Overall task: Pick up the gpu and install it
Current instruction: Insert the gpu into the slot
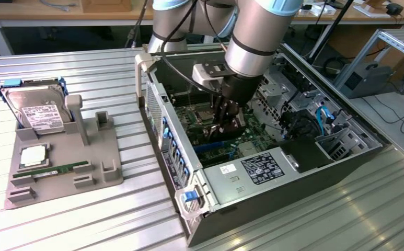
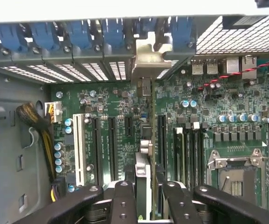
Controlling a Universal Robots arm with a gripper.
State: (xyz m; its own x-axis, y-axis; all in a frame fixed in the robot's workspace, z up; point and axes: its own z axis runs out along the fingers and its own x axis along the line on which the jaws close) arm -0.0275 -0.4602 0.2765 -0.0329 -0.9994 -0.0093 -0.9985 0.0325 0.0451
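A ribbed metal bench (image 1: 83, 219) carries an open computer case (image 1: 272, 172) lying on its side, with a grey parts holder (image 1: 62, 157) at the exterior view's left that keeps a hard drive (image 1: 38, 112) and a green memory stick (image 1: 52, 170). My arm (image 1: 257, 31) comes down steeply from above into the case, wrist nearly vertical, and my fingers (image 2: 143, 196) point straight at the motherboard (image 2: 125, 140). They pinch the gpu (image 2: 143, 140) edge-on between them; I see it in the wrist view as a thin upright blade running away from me toward the rear slot openings, its silver bracket (image 2: 148, 58) up against the back wall of the case.

The risk, as I judge it, is misalignment: the card sits among several parallel expansion slots (image 2: 111, 140), and if its edge is off the slot line or tilted, pressing would bend the connector or scrape the board. The bracket could also catch on the blue slot latches (image 2: 78, 35) and jam. I cannot tell whether the card edge is already in a slot.
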